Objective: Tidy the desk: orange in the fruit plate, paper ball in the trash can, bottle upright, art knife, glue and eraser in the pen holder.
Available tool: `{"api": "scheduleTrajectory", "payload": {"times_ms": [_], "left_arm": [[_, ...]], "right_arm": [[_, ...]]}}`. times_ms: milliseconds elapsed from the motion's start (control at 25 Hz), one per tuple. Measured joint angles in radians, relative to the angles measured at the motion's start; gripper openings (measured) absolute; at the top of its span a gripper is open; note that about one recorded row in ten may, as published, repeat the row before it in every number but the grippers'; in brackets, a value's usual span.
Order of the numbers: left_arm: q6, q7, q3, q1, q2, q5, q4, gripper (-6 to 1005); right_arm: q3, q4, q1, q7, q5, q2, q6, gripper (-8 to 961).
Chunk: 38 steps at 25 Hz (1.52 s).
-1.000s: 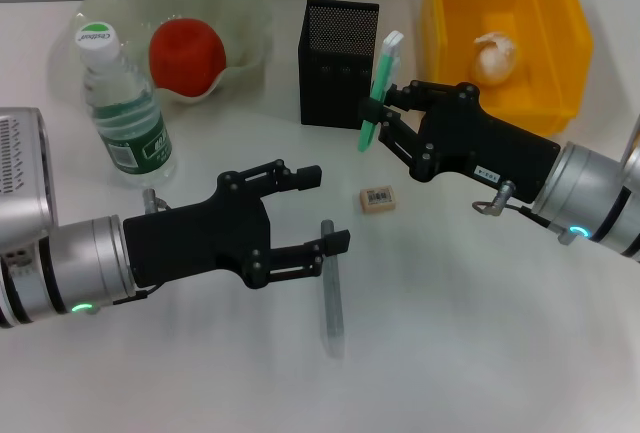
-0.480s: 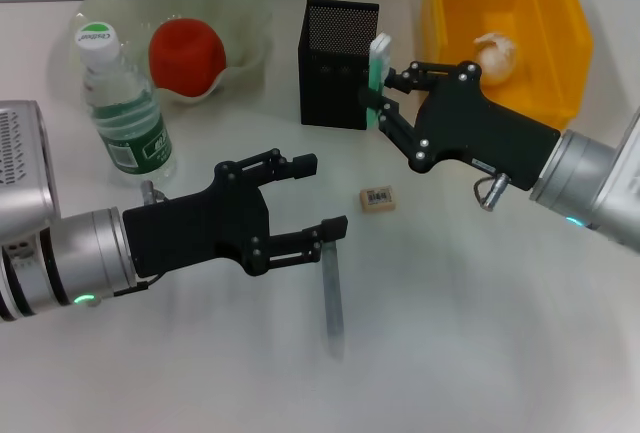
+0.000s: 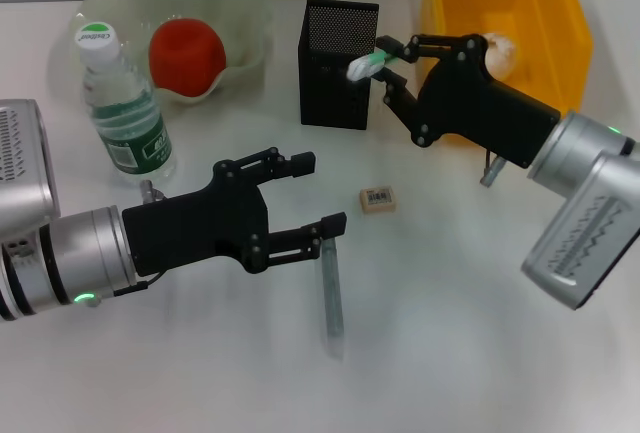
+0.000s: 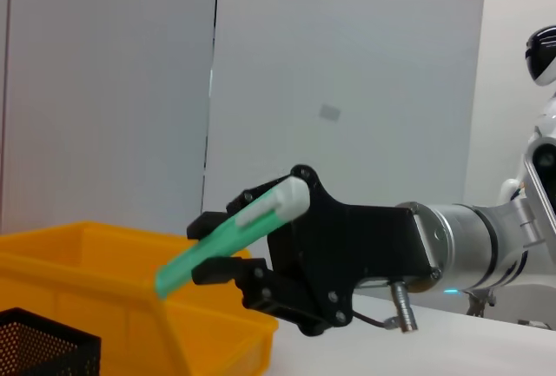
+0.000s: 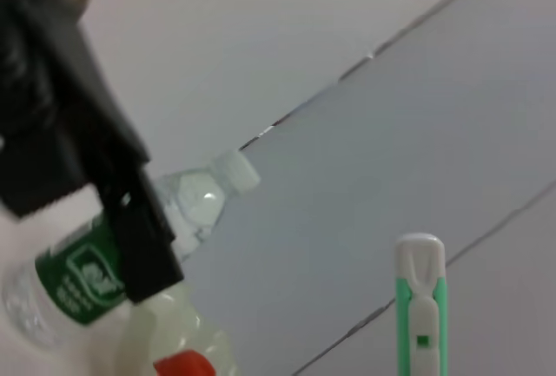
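Head view: orange [image 3: 186, 54] in fruit plate [image 3: 245, 5], paper ball [image 3: 497, 50] in trash can [image 3: 540, 13], bottle [image 3: 124, 110] upright. Right gripper [image 3: 378, 66] clamps art knife [image 3: 366, 63] beside pen holder [image 3: 338, 50]; eraser [image 3: 377, 199] and grey stick [image 3: 331, 293] wait on desk. Left gripper [image 3: 322, 193] spread, empty.
Left wrist view: knife tilted, not yet over holder.
Right wrist view: knife tip visible.

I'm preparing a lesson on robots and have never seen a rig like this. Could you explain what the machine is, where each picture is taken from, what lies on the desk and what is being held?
This is a two-armed robot with black grippers. The wide picture comes from a camera on its head; the other two come from cameras on its wrists. The right gripper holds a green and white art knife, tilted, beside the top of the black mesh pen holder. The left gripper hovers open over the desk, near a grey stick. The eraser lies loose. The orange sits in the fruit plate, the bottle stands upright, and the paper ball is in the yellow trash can.
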Motion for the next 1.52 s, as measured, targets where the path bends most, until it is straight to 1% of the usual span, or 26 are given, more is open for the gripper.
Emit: {"api": "scheduleTrajectory", "payload": {"times_ms": [280, 360, 400, 480, 520, 560, 600, 880, 1000, 1520], "left_arm": [[-0.002, -0.001, 0.000, 0.000, 0.000, -0.001, 0.000, 785], [-0.002, -0.001, 0.000, 0.000, 0.000, -0.001, 0.000, 785], [-0.002, -0.001, 0.000, 0.000, 0.000, -0.001, 0.000, 785], [-0.002, -0.001, 0.000, 0.000, 0.000, -0.001, 0.000, 785], [-0.002, -0.001, 0.000, 0.000, 0.000, -0.001, 0.000, 785], [0.001, -0.001, 0.000, 0.000, 0.000, -0.001, 0.000, 785], [0.001, -0.001, 0.000, 0.000, 0.000, -0.001, 0.000, 785], [0.003, 0.004, 0.000, 0.007, 0.000, -0.001, -0.001, 785], [0.003, 0.008, -0.001, 0.011, 0.001, -0.001, -0.007, 785], [0.001, 0.013, -0.002, 0.020, 0.005, -0.025, -0.008, 785]], "right_arm": [[-0.002, -0.008, 0.030, -0.072, 0.000, 0.000, 0.004, 179], [-0.005, -0.010, 0.041, -0.098, 0.000, 0.000, 0.017, 179], [-0.007, -0.010, 0.061, -0.105, 0.000, -0.001, 0.045, 179], [-0.008, -0.009, 0.069, -0.105, 0.000, -0.001, 0.059, 179], [-0.008, -0.005, 0.089, -0.095, 0.000, -0.001, 0.096, 179], [-0.008, -0.005, 0.089, -0.095, 0.000, -0.001, 0.096, 179], [-0.009, -0.003, 0.108, -0.069, -0.003, -0.002, 0.129, 179], [-0.013, -0.007, 0.146, 0.032, -0.010, -0.003, 0.168, 179], [-0.022, -0.006, 0.160, 0.086, -0.012, -0.003, 0.205, 179], [-0.027, -0.008, 0.165, 0.147, -0.011, -0.003, 0.213, 180]]}}
